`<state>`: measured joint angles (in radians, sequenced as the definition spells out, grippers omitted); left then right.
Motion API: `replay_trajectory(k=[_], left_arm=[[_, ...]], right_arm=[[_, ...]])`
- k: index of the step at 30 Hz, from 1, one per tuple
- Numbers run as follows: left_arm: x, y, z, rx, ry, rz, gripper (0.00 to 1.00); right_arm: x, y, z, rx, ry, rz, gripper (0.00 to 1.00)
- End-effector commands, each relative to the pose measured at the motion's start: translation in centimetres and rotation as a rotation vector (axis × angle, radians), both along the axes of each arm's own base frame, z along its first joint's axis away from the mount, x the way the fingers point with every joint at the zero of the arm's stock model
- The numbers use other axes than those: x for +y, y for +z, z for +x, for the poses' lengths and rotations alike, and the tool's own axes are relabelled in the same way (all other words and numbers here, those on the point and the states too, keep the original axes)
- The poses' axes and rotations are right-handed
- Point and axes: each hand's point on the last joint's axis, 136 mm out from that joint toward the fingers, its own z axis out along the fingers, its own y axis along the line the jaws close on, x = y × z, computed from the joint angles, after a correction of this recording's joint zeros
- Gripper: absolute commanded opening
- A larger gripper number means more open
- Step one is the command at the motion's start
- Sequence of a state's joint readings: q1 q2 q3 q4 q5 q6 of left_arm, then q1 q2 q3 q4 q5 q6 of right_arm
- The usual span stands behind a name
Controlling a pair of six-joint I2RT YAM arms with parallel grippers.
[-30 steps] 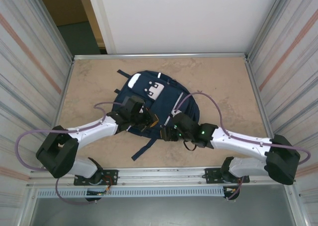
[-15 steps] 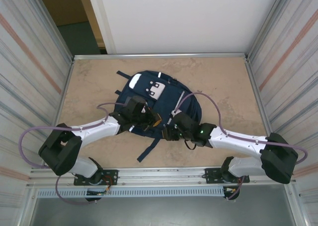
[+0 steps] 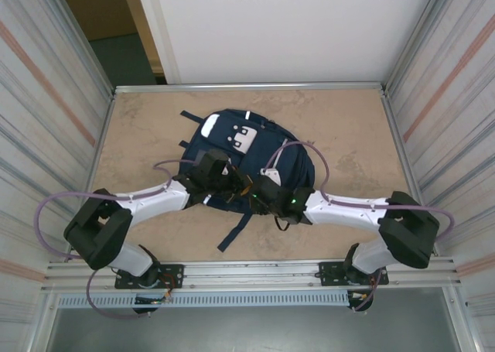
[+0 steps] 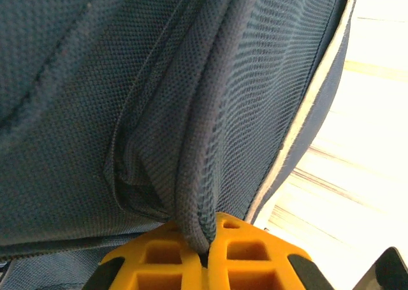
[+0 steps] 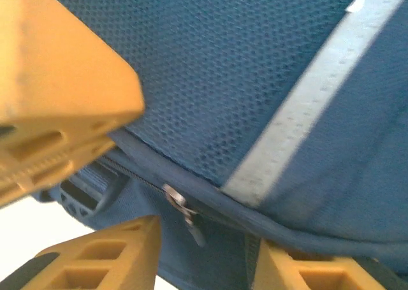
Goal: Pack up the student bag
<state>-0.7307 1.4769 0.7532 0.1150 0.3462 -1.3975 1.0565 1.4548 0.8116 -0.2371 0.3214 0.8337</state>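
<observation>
The student bag (image 3: 249, 155), navy with white front patches, lies face up mid-table. My left gripper (image 3: 234, 186) is at its near edge, shut on a piped fold of the bag's mesh fabric (image 4: 197, 175), which is pinched between the yellow fingertips (image 4: 245, 248). My right gripper (image 3: 260, 195) sits right beside it, open. Its yellow fingers (image 5: 105, 258) stand apart on either side of a small metal zip pull (image 5: 182, 208), which hangs from the zip line below a white stripe (image 5: 306, 95). The left gripper's yellow finger (image 5: 57, 105) shows at the upper left of the right wrist view.
A dark strap (image 3: 234, 230) trails from the bag toward the near edge. The tan table (image 3: 352, 128) is boxed in by corrugated metal walls (image 3: 46, 112) on both sides and a white panel at the back. Purple cables loop off both arms.
My right arm has turned a little, keeping its gripper close beside the left one at the bag's near edge. The bag has shifted slightly right, and its loose strap has moved right.
</observation>
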Motion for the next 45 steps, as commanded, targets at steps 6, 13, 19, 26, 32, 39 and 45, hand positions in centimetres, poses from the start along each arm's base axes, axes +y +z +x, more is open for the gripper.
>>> replay_trajectory(k=[6, 13, 19, 26, 32, 39, 45], left_arm=[[-3.1, 2.5, -0.6, -0.027, -0.101, -0.112, 0.00], [-2.3, 2.2, -0.3, -0.037, -0.077, -0.106, 0.00], [-1.6, 2.1, 0.2, -0.033, -0.073, -0.111, 0.00], [1.5, 0.6, 1.9, -0.049, -0.043, -0.012, 0.00], [3.0, 0.3, 2.8, -0.064, -0.051, 0.005, 0.00], [5.6, -0.6, 4.7, -0.083, -0.098, 0.110, 0.00], [7.6, -0.7, 8.3, -0.104, -0.128, 0.149, 0.00]], right_arm=[[2.2, 1.3, 2.6, -0.099, -0.189, 0.026, 0.20], [-0.1, 1.1, 2.8, -0.128, -0.250, -0.014, 0.02], [-0.7, 0.7, 1.9, -0.078, -0.214, -0.020, 0.00], [-3.6, 2.6, 1.2, -0.152, -0.118, -0.140, 0.00], [-5.4, 1.1, 0.6, -0.085, -0.057, -0.105, 0.00], [-6.5, 0.7, 1.0, -0.024, 0.009, -0.042, 0.00], [-1.4, -0.2, -0.5, 0.114, 0.193, 0.116, 0.00]])
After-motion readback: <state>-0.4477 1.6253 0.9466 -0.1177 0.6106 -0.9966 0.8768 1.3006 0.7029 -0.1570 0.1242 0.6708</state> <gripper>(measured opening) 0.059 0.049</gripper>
